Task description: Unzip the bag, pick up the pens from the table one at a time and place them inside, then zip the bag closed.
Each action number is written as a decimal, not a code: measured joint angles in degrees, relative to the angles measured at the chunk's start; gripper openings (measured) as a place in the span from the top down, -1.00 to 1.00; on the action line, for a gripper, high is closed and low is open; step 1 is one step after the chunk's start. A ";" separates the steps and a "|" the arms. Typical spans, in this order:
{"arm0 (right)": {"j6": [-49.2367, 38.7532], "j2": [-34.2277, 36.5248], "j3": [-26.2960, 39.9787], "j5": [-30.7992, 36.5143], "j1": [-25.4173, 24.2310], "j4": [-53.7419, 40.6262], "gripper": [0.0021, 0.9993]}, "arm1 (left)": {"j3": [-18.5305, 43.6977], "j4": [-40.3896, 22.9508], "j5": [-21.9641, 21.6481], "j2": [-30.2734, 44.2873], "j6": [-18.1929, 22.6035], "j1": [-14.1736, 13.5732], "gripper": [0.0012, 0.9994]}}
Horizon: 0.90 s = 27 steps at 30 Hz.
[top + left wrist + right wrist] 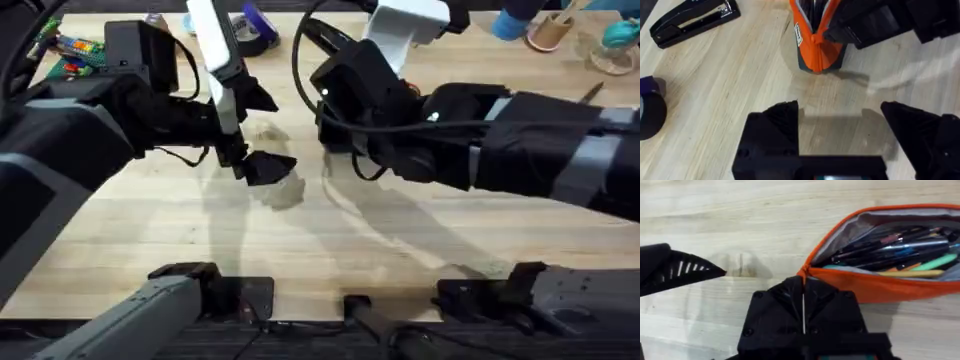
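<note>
The bag (880, 287) lies on the table (740, 210) with its zipper run open, the orange mouth gaping over a grey lining and a bundle of pens (900, 250) already inside, dark barrels with a tan one and a mint-green one among them. Start at the right gripper (804, 300): its black fingers are pressed together at the very end of the pouch, where the two sides of the zipper meet, and they look to be pinching the fabric or the pull there, though the pull itself cannot be made out. A grip at that end makes sense as an anchor, or as the start of drawing the zipper shut, since the pouch would otherwise slide on the smooth wood. The left gripper (840, 112) hangs just off the same end of the pouch with its fingers spread wide and nothing between them; bare tabletop shows in the gap. From its wrist view the bag (815, 40) stands narrow end on, navy base down, with the right arm's black gripper pressed against it. Farther out on the table lie a black stapler (692, 20) and a dark roll of tape (650, 112), both well clear. With no loose pens visible on the wood, I judge the filling done and the closing step at hand.
</note>
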 joint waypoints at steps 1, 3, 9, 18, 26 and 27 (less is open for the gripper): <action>-0.06 -0.01 0.00 0.00 0.00 0.27 0.94 | 0.00 0.00 0.01 -0.01 0.00 0.00 -0.99; -0.23 0.00 0.00 0.00 0.00 0.60 0.94 | 0.00 0.00 0.00 -0.02 0.02 0.00 -0.99; -0.32 0.01 0.00 0.00 0.00 1.43 0.94 | 0.00 0.00 0.02 -0.02 0.00 0.00 -0.99; -2.33 -0.25 0.00 0.04 0.00 3.79 0.94 | 0.00 0.00 0.00 -0.02 0.00 0.00 -0.99; -3.28 -1.46 0.00 0.04 -0.17 3.63 0.94 | 0.00 -0.01 0.02 -0.02 0.01 0.00 -0.99; -3.51 -1.52 0.00 0.04 -0.17 3.61 0.94 | 0.00 0.00 0.02 0.00 0.02 0.00 -0.99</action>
